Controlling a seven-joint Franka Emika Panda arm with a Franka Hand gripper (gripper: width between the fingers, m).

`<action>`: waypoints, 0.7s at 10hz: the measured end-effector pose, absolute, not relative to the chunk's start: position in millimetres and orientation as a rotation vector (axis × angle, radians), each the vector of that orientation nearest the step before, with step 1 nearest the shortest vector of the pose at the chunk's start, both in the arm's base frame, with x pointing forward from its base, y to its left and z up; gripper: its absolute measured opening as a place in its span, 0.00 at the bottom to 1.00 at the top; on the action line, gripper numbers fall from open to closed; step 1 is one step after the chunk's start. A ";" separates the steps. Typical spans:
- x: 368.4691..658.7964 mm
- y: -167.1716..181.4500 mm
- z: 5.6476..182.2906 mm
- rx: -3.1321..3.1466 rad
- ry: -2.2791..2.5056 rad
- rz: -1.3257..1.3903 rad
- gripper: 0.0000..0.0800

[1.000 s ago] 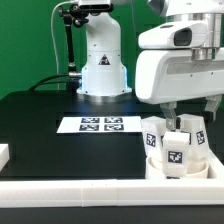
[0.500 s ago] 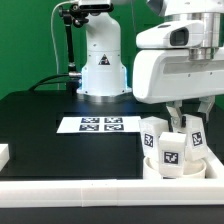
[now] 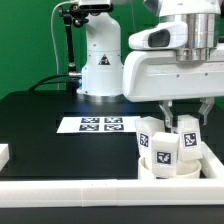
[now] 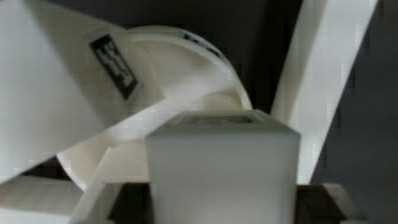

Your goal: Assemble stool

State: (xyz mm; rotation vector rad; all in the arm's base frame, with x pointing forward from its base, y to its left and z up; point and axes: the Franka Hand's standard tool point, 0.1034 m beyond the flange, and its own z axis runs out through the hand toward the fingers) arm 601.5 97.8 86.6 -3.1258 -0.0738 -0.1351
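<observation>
The stool stands upside down at the exterior view's right: a round white seat disc (image 3: pixel 170 170) with short blocky tagged legs (image 3: pixel 162 150) pointing up. My gripper (image 3: pixel 186 122) is above it, shut on the rear leg (image 3: pixel 188 134). In the wrist view the held leg (image 4: pixel 221 160) fills the space between my gripper's (image 4: pixel 221 203) jaws. Behind it are the seat disc (image 4: pixel 169 95), a tagged leg (image 4: pixel 63 80) and another leg (image 4: pixel 338 80).
The marker board (image 3: pixel 100 125) lies flat mid-table. A long white border rail (image 3: pixel 60 192) runs along the front edge. A small white block (image 3: pixel 3 153) sits at the left edge. The arm's base (image 3: pixel 100 65) stands at the back.
My gripper has moved toward the exterior view's left, and the stool, held by the leg, has shifted left with it.
</observation>
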 end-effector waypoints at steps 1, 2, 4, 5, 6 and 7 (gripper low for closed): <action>601.4 98.5 86.2 -3.105 0.167 -0.132 0.43; 601.4 98.1 86.3 -3.084 0.317 -0.128 0.43; 601.7 97.5 86.3 -3.053 0.483 -0.125 0.43; 601.7 97.9 86.3 -3.027 0.609 -0.122 0.43; 601.6 98.0 86.3 -3.003 0.707 -0.119 0.43; 601.6 98.1 86.3 -2.983 0.778 -0.116 0.43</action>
